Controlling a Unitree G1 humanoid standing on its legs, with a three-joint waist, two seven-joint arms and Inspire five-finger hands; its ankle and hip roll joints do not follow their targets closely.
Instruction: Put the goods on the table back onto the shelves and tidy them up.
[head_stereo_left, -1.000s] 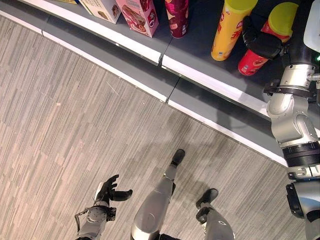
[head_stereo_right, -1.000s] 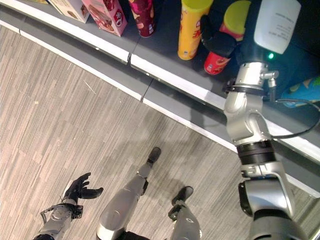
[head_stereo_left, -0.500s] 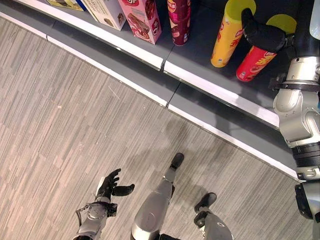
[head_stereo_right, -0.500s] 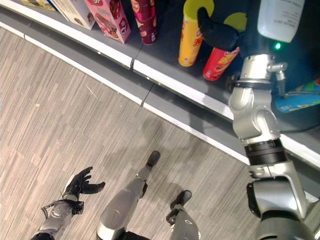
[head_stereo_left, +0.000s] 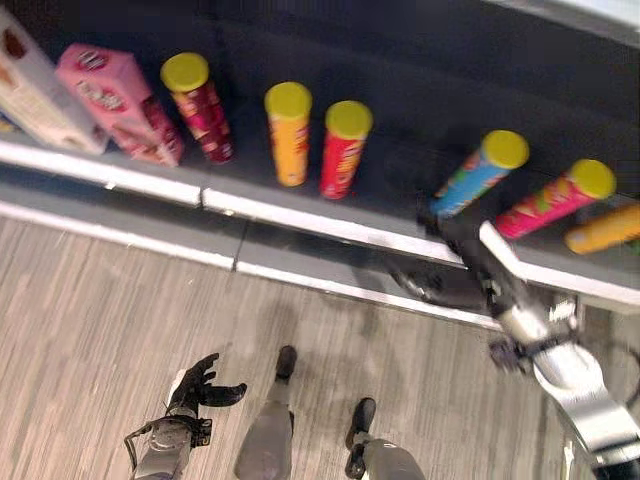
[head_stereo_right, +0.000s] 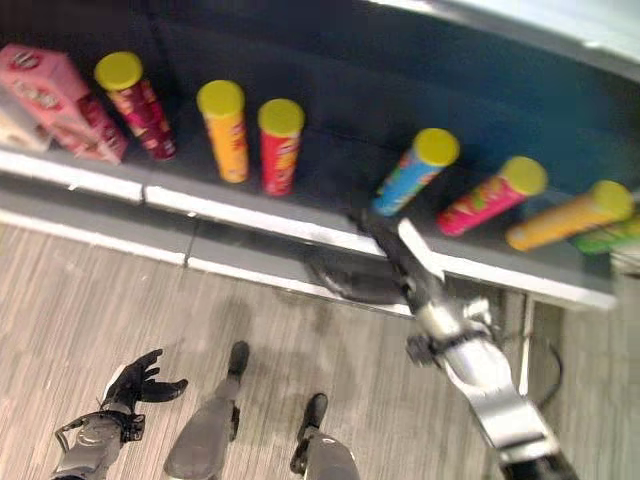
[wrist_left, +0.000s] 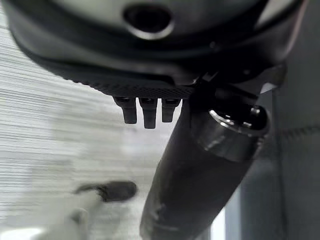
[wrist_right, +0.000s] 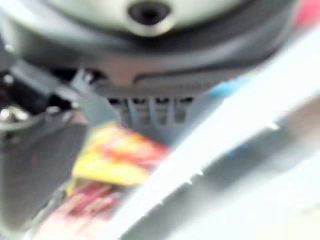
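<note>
The right robot hand (head_stereo_left: 447, 226) reaches to the front edge of the shelf (head_stereo_left: 300, 215), just below the blue can (head_stereo_left: 478, 174). It is dark and blurred, so I cannot tell if its fingers are spread or curled, and I cannot tell if it touches the can. The left robot hand (head_stereo_left: 200, 381) hangs low over the wooden floor (head_stereo_left: 90, 330), with relaxed, spread fingers and nothing in it.

The goods stand on the dark shelf. The blue can stands upright, and further to the right a pink can (head_stereo_left: 555, 199) and an orange can (head_stereo_left: 603, 229) stand upright too. To the left of the blue can, a red can (head_stereo_left: 342, 148) and a yellow can (head_stereo_left: 289, 132) stand upright close together. Further left is a dark red can (head_stereo_left: 200, 104), then a pink box (head_stereo_left: 118, 101) and a pale box (head_stereo_left: 30, 90).
</note>
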